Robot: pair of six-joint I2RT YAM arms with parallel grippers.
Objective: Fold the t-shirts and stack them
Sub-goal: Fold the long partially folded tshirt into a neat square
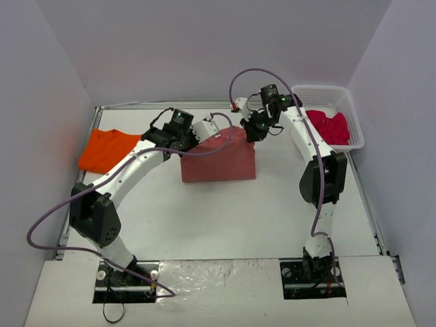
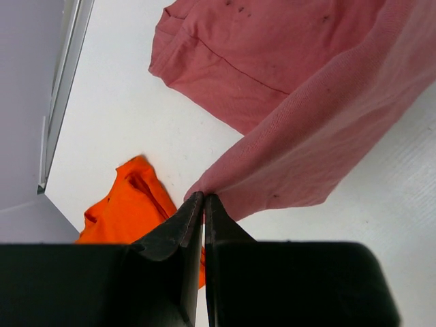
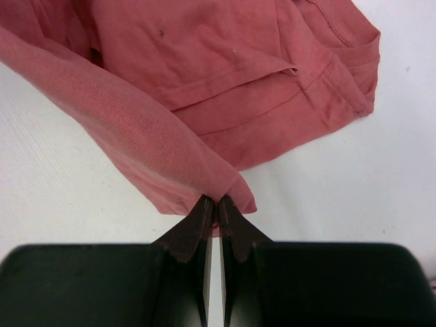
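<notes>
Pale walls close in a white table [image 1: 225, 218], and on it the work looks to be at an early stage. Mid-table lies the brick-red t-shirt [image 1: 218, 163], part of it flat on the surface and its far edge raised between the two arms. The left gripper [image 2: 203, 198] has its fingers pressed together on a corner of that cloth, and the right gripper [image 3: 218, 201] pinches the opposite corner in the same way, so the fabric hangs in a taut band from each pinch down to the table. A hem and a sleeve of the shirt rest on the table beneath the lifted edge.

Judging by this, a fold of the brick-red shirt is under way and not yet laid down. The orange t-shirt [image 1: 105, 148] sits well apart at the left edge of the table, fairly flat (whether it is properly folded cannot be told from here; the left wrist view shows some rumpling). The crimson-pink t-shirt [image 1: 332, 127] is bunched in the white basket [image 1: 320, 87] at the far right and looks untouched. No stack exists yet, so finishing this fold, folding the crimson-pink shirt and piling all three remain.
</notes>
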